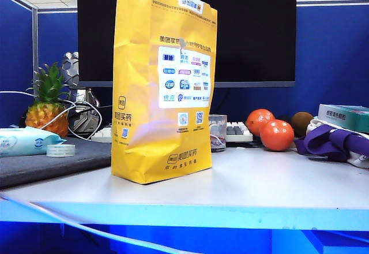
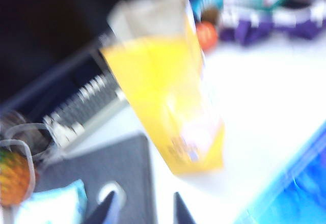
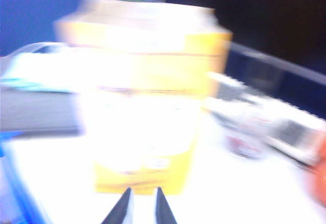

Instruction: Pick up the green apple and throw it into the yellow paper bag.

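Note:
The yellow paper bag [image 1: 164,86] stands upright on the white table [image 1: 259,187], its white logo panel facing the exterior camera. The green apple is out of view in every frame. Only part of my right gripper shows in the exterior view. My left gripper [image 2: 143,198] hangs above the edge of the dark mat [image 2: 102,168], well short of the blurred bag [image 2: 163,96]; its fingertips stand apart with nothing between them. My right gripper [image 3: 143,191] points at the foot of the bag [image 3: 147,91], its tips a narrow gap apart and empty.
Two orange-red fruits [image 1: 277,134] and a brown fruit [image 1: 301,122] lie right of the bag, beside a purple cloth [image 1: 334,140]. A glass cup [image 1: 217,133] and keyboard [image 1: 237,131] sit behind. A pineapple [image 1: 47,107], wipes pack [image 1: 26,140] and tape roll [image 1: 60,150] are at the left.

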Available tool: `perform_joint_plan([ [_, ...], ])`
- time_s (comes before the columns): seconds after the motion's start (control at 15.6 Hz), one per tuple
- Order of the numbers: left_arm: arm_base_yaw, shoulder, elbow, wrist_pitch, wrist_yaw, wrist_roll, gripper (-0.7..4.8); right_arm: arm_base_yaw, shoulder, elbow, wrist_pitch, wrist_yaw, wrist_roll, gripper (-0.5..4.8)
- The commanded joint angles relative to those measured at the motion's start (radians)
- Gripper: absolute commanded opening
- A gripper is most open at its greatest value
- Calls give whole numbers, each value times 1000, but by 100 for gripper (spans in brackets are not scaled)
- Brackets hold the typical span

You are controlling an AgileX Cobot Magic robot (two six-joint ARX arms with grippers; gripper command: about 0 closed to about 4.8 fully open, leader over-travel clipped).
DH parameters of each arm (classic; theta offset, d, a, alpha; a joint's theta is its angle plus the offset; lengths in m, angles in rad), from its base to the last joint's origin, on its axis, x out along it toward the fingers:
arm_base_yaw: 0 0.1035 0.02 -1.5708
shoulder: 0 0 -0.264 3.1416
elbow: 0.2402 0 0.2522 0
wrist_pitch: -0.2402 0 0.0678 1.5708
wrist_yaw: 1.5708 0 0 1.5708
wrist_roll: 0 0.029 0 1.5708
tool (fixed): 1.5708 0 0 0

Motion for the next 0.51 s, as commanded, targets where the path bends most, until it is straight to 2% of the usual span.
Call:
perform_joint_plan([
  [0.06, 1, 4, -5, 29, 2, -56, 60, 0, 16, 3, 12, 146, 5, -6],
  [0.13, 1, 5, -5, 58, 2, -104, 53, 0, 39, 3, 32, 246, 5, -5],
  [0.19, 1, 5, -5, 82, 3, -113, 54, 0, 55, 3, 62, 257, 5, -4],
  [0.26, 1, 5, -5, 94, 3, -112, 58, 0, 56, 3, 82, 233, 4, 2],
  [0.38, 1, 3, -5, 102, -7, -112, 58, 0, 60, 3, 143, 106, -6, 2],
  [0.51, 1, 1, -4, 113, -21, -112, 58, 0, 61, 3, 169, 117, -35, 2],
])
